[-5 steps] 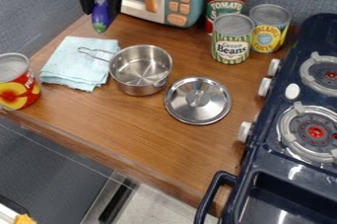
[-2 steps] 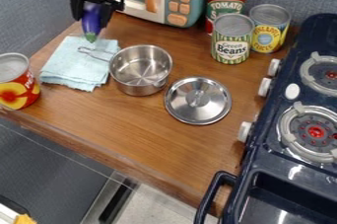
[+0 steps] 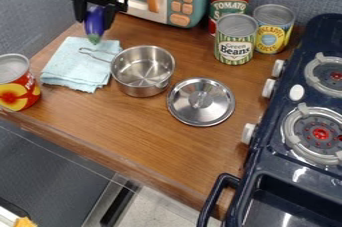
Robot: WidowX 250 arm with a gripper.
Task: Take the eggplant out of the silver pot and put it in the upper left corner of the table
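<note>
Wooden counter (image 3: 147, 131): one eggplant (image 3: 95, 22), clasped in the gripper's (image 3: 95, 20) fingers, now slightly further left, near the upper left corner; letting go seems due.

bright, even light | highlights on lid (image 3: 215, 112) and pot (image 3: 141, 70) | white glints on stove (image 3: 280, 106) | soft, faint shadows
</note>
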